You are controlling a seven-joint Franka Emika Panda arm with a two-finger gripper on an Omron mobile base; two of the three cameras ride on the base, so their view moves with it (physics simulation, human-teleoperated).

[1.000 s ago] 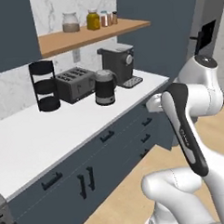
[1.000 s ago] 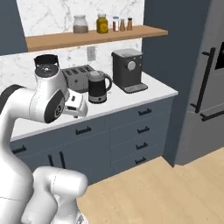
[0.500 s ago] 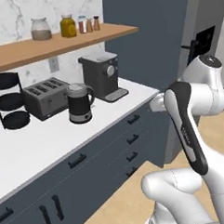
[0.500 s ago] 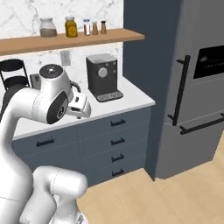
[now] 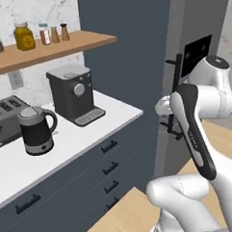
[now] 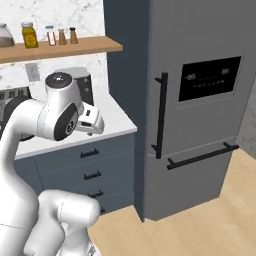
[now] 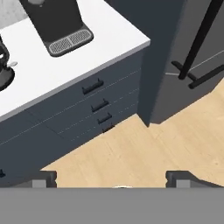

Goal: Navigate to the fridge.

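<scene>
Gripper (image 7: 112,186) is empty, fingers spread wide in the hand view, pointing down at bare wood floor (image 7: 144,148) in front of the dark blue drawers (image 7: 99,106). Arm is folded close over the base, nothing near the tips.

Fridge (image 6: 200,60) stands directly right of the counter (image 6: 117,122), tall grey matte body touching the dark blue side panel. In the right base view it is close ahead and to the right; the hand view catches its lower left corner and handles.

Handling judgement: heavy, rigid, fixed appliance, so nothing to lift. The matte door face gives no grip. The only sensible hold is the long black vertical handle (image 6: 160,116), stiff bar standing off the door; the bottom drawer's horizontal bar (image 6: 202,156) likewise. Display panel (image 6: 210,78) looks fragile, keep off it.

Task needs only the approach, which looks nearly done.
</scene>
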